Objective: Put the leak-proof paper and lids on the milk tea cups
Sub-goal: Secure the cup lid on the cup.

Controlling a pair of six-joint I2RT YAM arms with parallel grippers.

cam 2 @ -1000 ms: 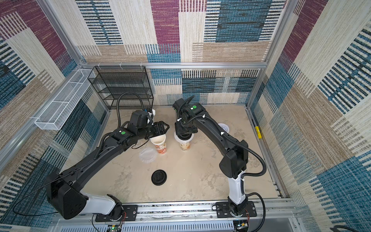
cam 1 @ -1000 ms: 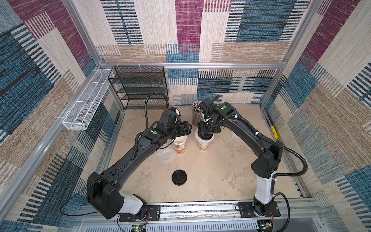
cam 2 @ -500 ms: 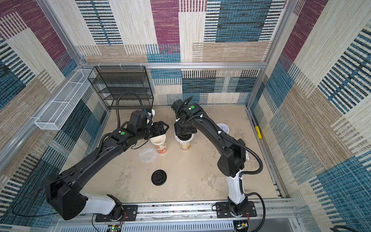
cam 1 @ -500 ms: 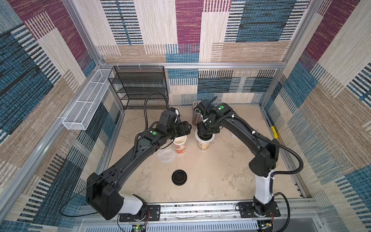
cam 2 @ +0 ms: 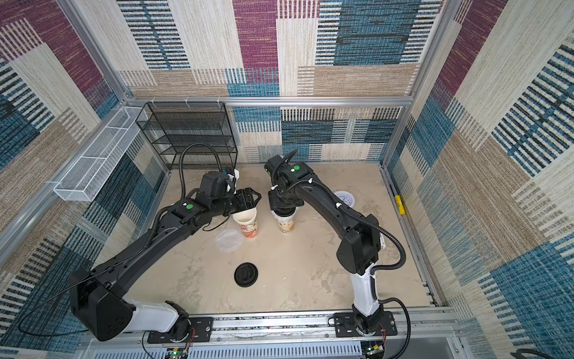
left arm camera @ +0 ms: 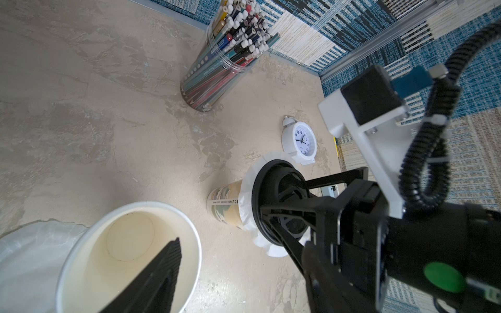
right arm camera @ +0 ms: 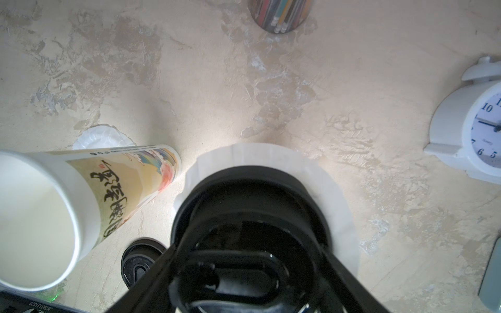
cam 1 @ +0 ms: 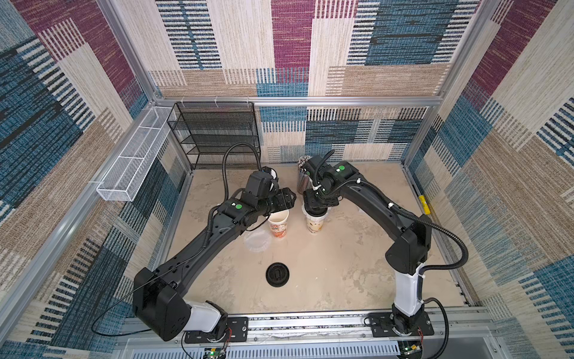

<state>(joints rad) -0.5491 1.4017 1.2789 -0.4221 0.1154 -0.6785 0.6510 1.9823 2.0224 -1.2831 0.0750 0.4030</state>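
Note:
Two milk tea cups stand mid-table. The red-orange one (cam 1: 278,225) (cam 2: 248,222) is uncovered and empty inside (left arm camera: 127,244). The beige one (cam 1: 314,224) (left arm camera: 225,206) wears a leak-proof paper (left arm camera: 245,206) (right arm camera: 271,154) under a black lid (right arm camera: 252,189). My right gripper (cam 1: 319,206) (right arm camera: 252,244) points down onto that lid, open, one finger on each side of it. A second leak-proof paper (cam 1: 256,241) (cam 2: 229,240) (right arm camera: 104,136) lies flat on the table beside the red-orange cup. My left gripper (cam 1: 288,199) (cam 2: 255,199) hovers open just above that cup's rim, holding nothing.
A second black lid (cam 1: 277,274) (cam 2: 246,274) lies nearer the front. Behind the cups stands a clear holder of pencils (left arm camera: 217,67) (cam 1: 302,178). A white clock (cam 2: 344,198) (left arm camera: 301,142) lies to the right. A black wire shelf (cam 1: 217,133) fills the back left corner.
The right arm's elbow has shifted slightly left while its gripper stays over the lidded cup. The left arm has not moved.

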